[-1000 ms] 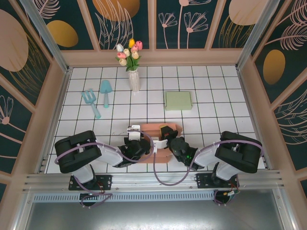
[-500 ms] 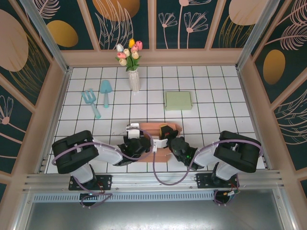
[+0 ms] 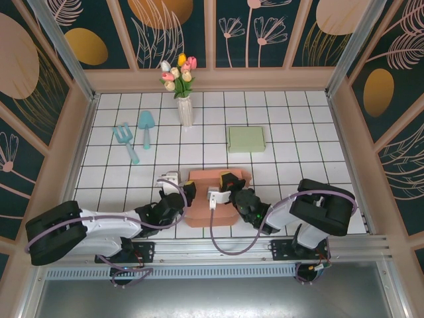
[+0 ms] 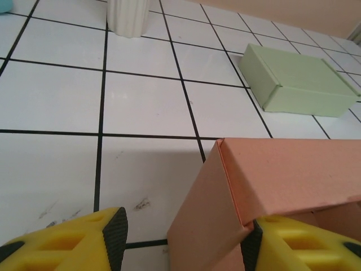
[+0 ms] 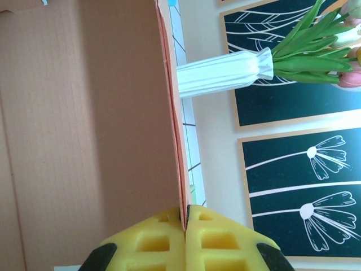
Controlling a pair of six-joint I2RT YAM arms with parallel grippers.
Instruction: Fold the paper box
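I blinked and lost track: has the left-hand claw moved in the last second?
Yes. The left gripper has shifted left: it was straight below the vase; now it sits left of that line, at the paper box's left edge.

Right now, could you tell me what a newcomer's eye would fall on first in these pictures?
The salmon paper box at the near middle of the tiled table draws the eye first. The right gripper is pinched shut on its upright wall, while the left gripper stands open at its left corner. Behind, a vase of tulips stands at the table's far edge.
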